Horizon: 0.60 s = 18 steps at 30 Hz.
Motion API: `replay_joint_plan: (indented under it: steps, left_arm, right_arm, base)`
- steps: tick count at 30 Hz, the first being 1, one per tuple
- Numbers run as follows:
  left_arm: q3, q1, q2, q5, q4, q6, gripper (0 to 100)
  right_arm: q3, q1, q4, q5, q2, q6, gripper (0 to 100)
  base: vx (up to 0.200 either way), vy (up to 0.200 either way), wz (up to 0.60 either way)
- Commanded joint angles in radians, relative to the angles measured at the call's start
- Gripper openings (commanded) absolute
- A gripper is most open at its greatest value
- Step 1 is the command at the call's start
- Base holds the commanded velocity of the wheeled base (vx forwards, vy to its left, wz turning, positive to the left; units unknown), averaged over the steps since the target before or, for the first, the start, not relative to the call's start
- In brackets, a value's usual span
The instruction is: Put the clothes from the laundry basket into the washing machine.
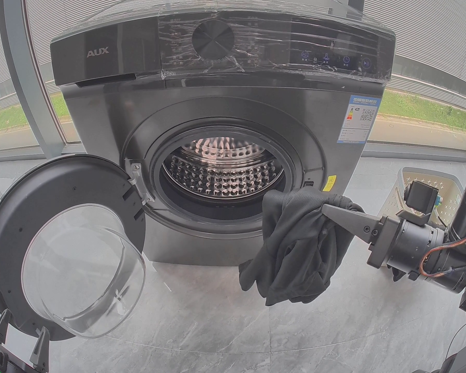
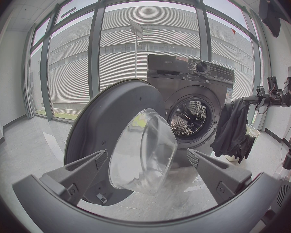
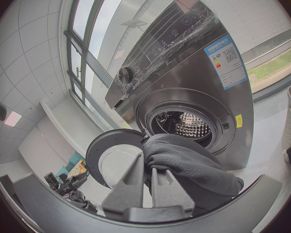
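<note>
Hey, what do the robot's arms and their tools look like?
Both are dark grey. The right tool has long tapering wedge fingers with screw holes, on a cylindrical wrist with an orange cable looped alongside and a boxy black camera on top. The left tool has matching fingers with ribbed inner pads.

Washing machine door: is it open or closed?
Open. The door hangs swung out to the robot's left, and the shiny drum shows through the round opening.
</note>
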Motion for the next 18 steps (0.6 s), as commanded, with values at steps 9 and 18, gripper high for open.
replay_joint_plan:
  steps: [9,18]
  left_arm:
    - [0.018,0.001,-0.017,-0.002,-0.003,0.038,100]
    - [0.018,0.003,-0.017,-0.005,-0.005,0.044,100]
  right_arm:
    - [-0.001,0.002,0.001,0.010,0.003,0.000,0]
    - [-0.036,0.051,-0.002,0.027,0.053,0.010,0]
  base:
    - [0.000,0.000,0.00]
    - [0.000,0.000,0.00]
